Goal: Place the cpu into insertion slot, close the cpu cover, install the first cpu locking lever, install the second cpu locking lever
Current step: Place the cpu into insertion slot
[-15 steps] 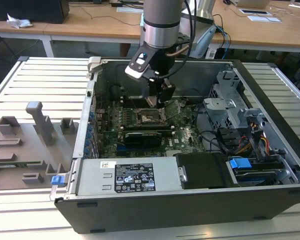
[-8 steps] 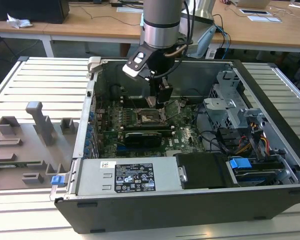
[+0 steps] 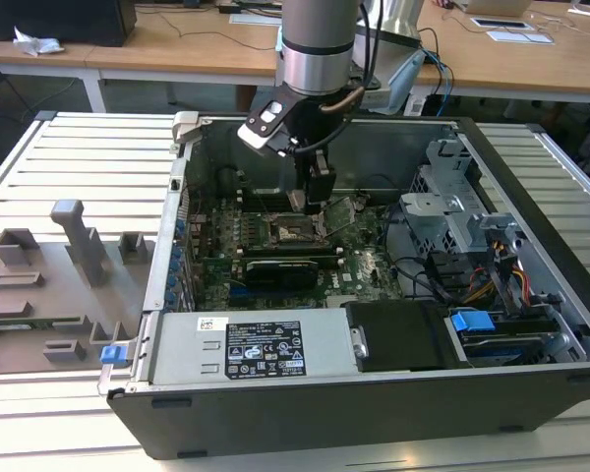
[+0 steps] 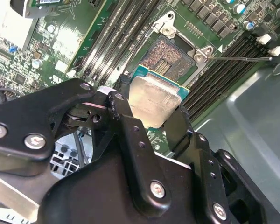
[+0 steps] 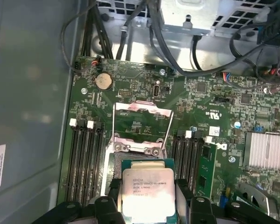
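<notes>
Fingers gripped flat silver-grey sq. cpu over black-framed insertion slot; thin dull-silver cpu cover stood open.

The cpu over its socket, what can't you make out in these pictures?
- The insertion slot: in the first wrist view the cpu covers most of it.
- Whether the cpu touches the slot: its underside is hidden by the chip itself in both wrist views.
- The cpu's gripped edge: cut off by the first wrist view's border, at the gripper.
</notes>
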Robot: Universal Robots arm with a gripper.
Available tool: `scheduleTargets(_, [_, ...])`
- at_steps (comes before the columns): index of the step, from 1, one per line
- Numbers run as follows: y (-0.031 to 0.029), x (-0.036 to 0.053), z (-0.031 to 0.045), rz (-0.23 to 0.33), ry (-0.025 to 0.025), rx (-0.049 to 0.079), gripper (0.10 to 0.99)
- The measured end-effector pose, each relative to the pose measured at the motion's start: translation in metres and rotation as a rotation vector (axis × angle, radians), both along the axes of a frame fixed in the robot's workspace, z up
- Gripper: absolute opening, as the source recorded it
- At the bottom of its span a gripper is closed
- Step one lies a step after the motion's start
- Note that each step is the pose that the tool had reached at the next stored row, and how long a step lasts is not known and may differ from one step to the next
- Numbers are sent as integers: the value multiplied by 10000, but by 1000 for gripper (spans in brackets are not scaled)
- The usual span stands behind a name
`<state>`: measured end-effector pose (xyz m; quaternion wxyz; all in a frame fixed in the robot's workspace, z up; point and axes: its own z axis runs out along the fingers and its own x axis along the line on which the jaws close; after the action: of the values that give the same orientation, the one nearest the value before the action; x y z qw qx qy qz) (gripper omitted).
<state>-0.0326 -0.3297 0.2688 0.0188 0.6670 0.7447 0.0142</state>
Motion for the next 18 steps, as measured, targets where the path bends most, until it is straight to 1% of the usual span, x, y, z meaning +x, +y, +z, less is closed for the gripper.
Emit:
scheduleTargets(3, [0,0,-1,-410,0,-12,541])
scheduleTargets(6, [0,0,-2,-667,0,-18,541])
scheduleTargets(14, [0,0,-4,-1766,0,-45,541])
scheduleTargets(15, [0,0,-5,-1866,-1,-50,541])
scheduleTargets(18, [0,0,-5,-1881,-1,-52,541])
